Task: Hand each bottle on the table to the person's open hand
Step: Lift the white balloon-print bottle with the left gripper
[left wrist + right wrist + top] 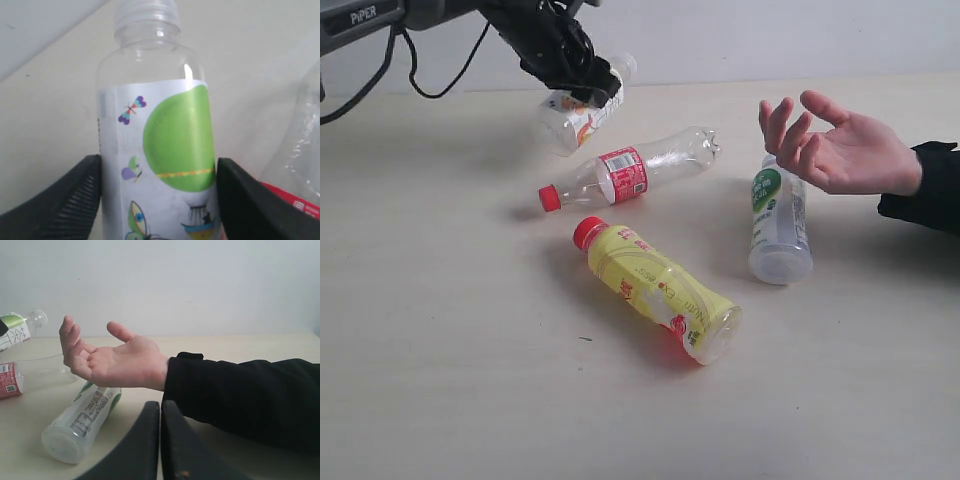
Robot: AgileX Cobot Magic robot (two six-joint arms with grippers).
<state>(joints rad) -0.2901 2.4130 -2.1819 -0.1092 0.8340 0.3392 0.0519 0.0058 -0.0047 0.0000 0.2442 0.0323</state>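
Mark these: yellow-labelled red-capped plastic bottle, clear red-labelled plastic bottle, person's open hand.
yellow-labelled red-capped plastic bottle [655,285], exterior view, on the label mid-body.
clear red-labelled plastic bottle [623,174], exterior view, on the red label.
person's open hand [850,152], exterior view, on the palm.

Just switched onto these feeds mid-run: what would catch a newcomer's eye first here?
First, the left gripper at the far left, its fingers pressed on either side of a white bottle with a green mark. Opposite it, at the right, the person's open hand is held out palm up. Between them three bottles lie on the table: a clear red-labelled one, a yellow one and a second white one by the hand.
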